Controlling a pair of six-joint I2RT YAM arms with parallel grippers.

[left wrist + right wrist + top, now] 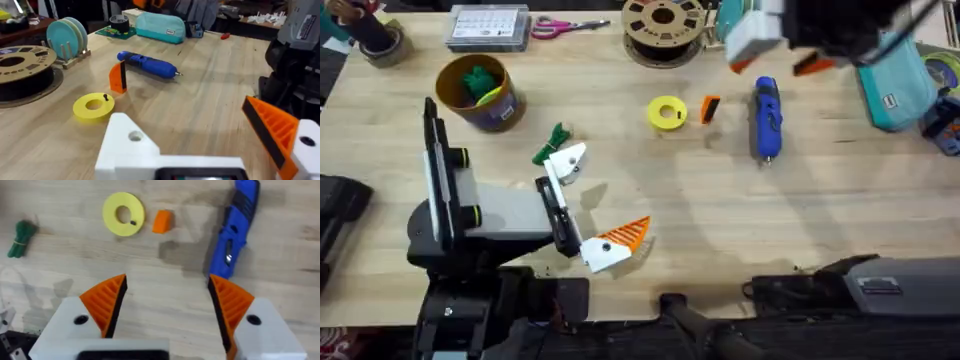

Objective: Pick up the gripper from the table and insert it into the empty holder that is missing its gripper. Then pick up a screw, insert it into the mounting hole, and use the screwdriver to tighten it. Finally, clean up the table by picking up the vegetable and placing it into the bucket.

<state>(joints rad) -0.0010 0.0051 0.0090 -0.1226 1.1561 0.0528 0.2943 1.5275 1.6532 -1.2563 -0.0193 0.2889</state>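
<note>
Orange ribbed pads spread wide on the right gripper (pixel 167 305), the blue pen-shaped screwdriver (pixel 235 227) at one o'clock; the left gripper (pixel 590 205) splayed open.

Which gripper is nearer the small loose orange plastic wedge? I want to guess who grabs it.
Right. The right gripper hangs open above the table close to the small loose orange plastic wedge, beside the blue screwdriver. The left gripper sits farther off, toward the table's near edge.
</note>
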